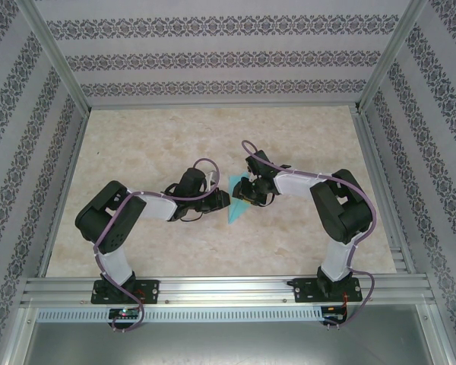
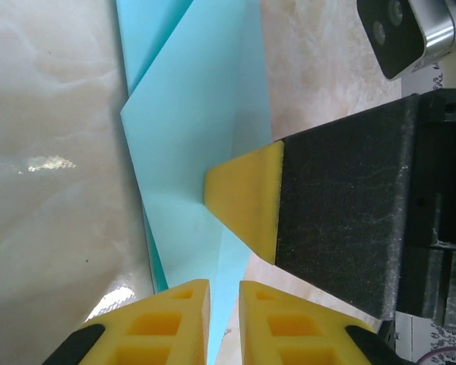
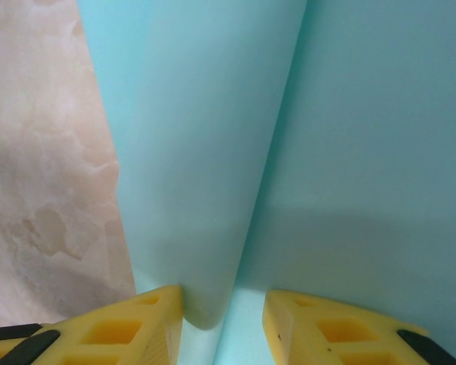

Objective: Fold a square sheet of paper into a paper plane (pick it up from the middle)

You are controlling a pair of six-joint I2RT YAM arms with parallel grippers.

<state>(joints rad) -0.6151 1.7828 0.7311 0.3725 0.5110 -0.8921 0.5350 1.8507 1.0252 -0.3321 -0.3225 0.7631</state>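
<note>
Paper [image 1: 237, 205], turquoise and already folded into a long wedge, lies on the table [image 1: 152, 137] between the two arms, its narrow tip nearest and its wide end farther off. What could go wrong, as I judge it: the layers are thin and loose, so a jaw that drags sideways could skew the crease or crumple the near tip. A jaw that lets go early could let the raised flap spring open. Nearest, the left gripper [image 2: 224, 296] stands over the narrow end from the left, jaws almost together with a slit between them. Paper shows in the slit, but whether it is nipped I cannot tell. Just beyond, one yellow finger [image 2: 243, 201] of the right gripper [image 3: 224, 298] presses on the flat layer from the right. Its jaws are spread, and a raised fold of the paper stands between them, touching one of them.
</note>
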